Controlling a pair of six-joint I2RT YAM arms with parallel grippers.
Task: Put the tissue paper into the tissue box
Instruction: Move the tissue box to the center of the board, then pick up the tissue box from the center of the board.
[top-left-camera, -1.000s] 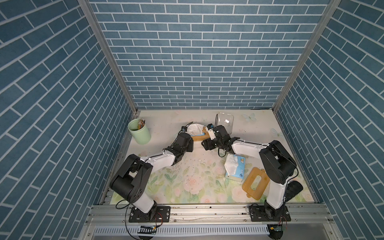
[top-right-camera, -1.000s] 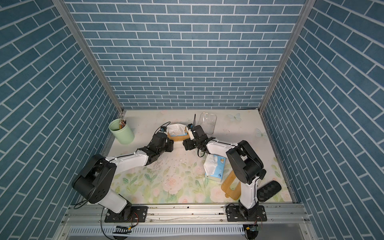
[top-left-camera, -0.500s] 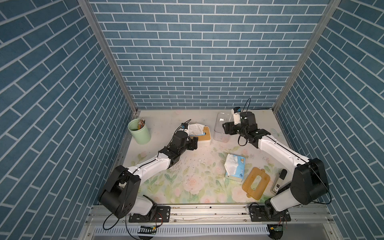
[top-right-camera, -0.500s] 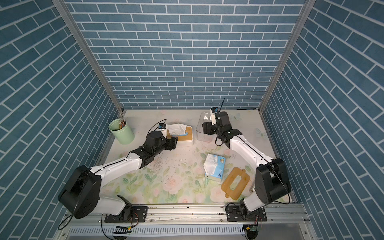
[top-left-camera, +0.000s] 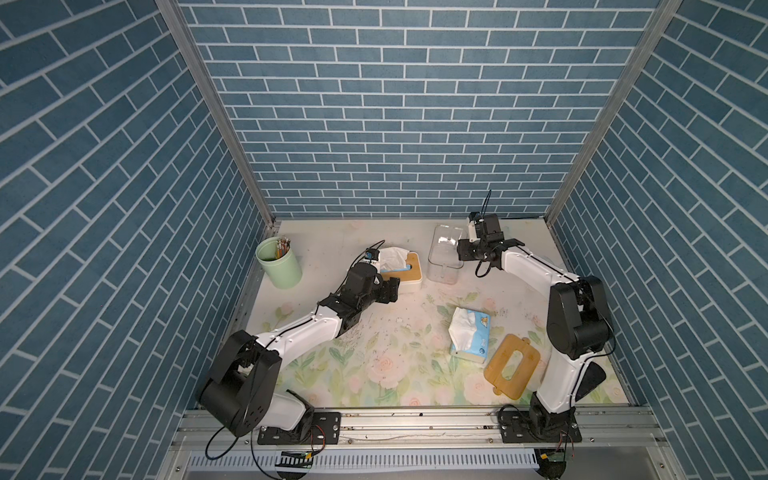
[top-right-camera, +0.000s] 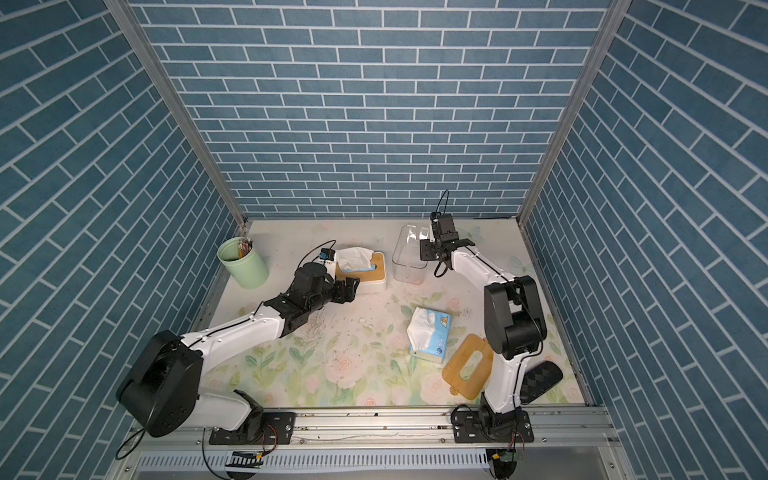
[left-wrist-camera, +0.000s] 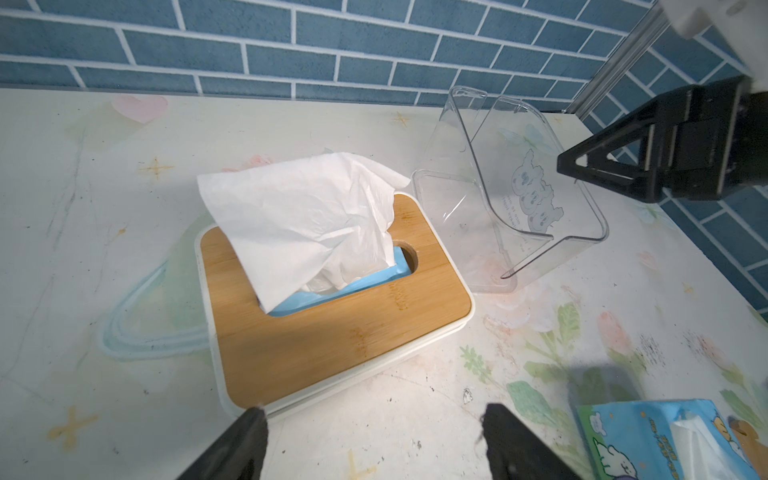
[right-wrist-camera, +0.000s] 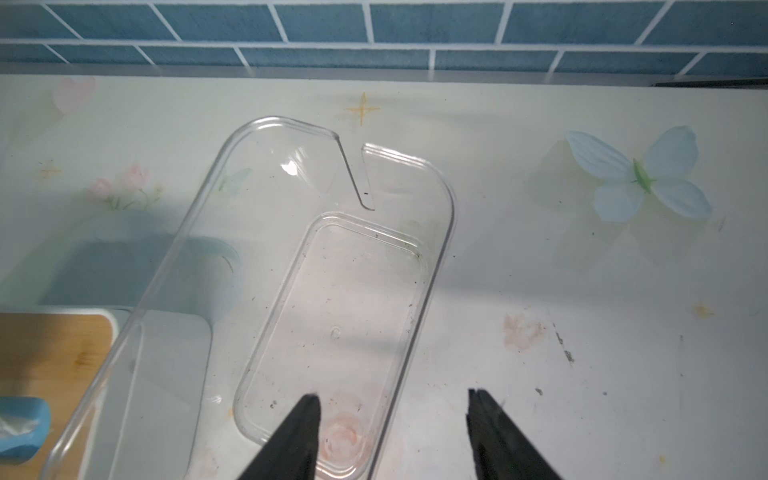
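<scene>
Tissue paper pack (top-left-camera: 470, 334) lies on the floral surface (top-left-camera: 374, 374) beside a loose bamboo lid (top-left-camera: 517, 388), nearer the arm bases than both grippers. Left gripper (left-wrist-camera: 374, 415), wide and empty, sits just short of the bamboo-topped tissue box (left-wrist-camera: 332, 332). Right gripper (right-wrist-camera: 392, 403), jaws apart, straddles the near wall of the clear plastic box (right-wrist-camera: 332, 299).

Print on the clear box (left-wrist-camera: 524, 195) is unreadable.
</scene>
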